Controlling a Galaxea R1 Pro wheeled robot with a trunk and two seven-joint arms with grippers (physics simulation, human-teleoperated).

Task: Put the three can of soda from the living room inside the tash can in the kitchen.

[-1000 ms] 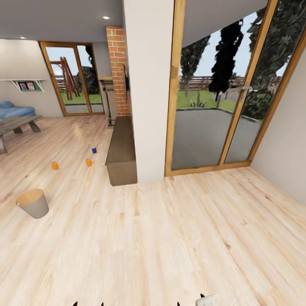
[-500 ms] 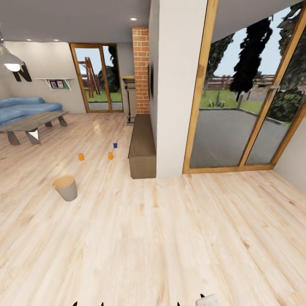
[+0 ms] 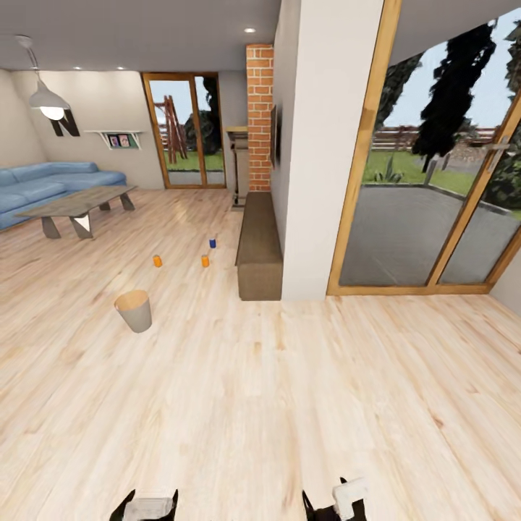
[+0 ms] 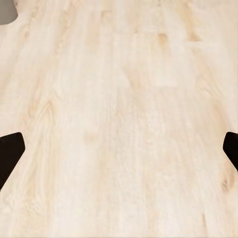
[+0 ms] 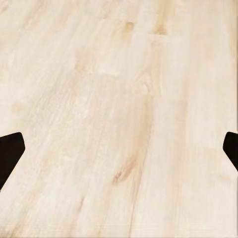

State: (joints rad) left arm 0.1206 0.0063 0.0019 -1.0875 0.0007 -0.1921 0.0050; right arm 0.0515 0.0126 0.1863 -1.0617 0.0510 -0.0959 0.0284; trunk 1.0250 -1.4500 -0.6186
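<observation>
The robot is facing the living room with both arms low. The left gripper and right gripper are hanging spread wide over bare floor, grasping nothing.

The three cans are standing on the planks well ahead: one orange can, a second orange can, and a blue can just behind it, all near the bench. The bin is sitting on the floor in front of them (not in any kitchen visible here).

Risks, as a judgement: the cans are small, smooth cylinders on glossy wood, so a nudge from the base or a fingertip is likely to tip and roll them, perhaps under the bench. The tapered bin is looking light and easily knocked over. The pillar is crowding the right side of the approach.
</observation>
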